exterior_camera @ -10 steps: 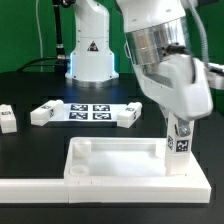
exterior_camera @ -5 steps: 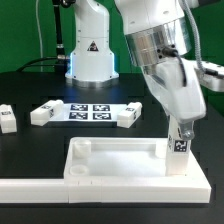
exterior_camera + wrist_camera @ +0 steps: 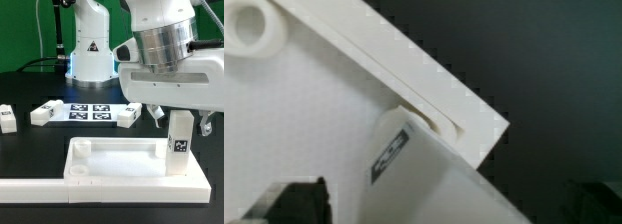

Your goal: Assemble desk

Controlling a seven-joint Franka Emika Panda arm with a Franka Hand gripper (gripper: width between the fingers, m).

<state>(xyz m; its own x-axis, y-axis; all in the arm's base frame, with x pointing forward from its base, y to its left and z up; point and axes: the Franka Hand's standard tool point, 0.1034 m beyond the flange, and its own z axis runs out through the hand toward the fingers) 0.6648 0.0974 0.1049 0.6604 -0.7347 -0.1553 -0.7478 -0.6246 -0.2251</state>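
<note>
The white desk top (image 3: 112, 149) lies rim-up at the front of the table. One tagged leg (image 3: 180, 140) stands upright in its corner socket at the exterior view's right. My gripper (image 3: 181, 118) is open and straddles the top of this leg, with a dark finger on each side and a gap to the leg. In the wrist view the leg (image 3: 416, 160) rises from the desk top (image 3: 295, 110) between my fingers (image 3: 295, 200); my gripper (image 3: 446, 205) is not touching it. An open round socket (image 3: 246, 35) shows at another corner.
Three loose legs lie behind the desk top: one (image 3: 8, 119) at the far left, one (image 3: 42, 113) and one (image 3: 127, 116) at either end of the marker board (image 3: 86, 111). A long white border bar (image 3: 100, 186) runs along the front. The robot base (image 3: 88, 55) stands behind.
My hand has turned less than a quarter turn over the leg, so both fingers now show side by side. The jaws have come off the leg. The leg stays upright in its socket.
</note>
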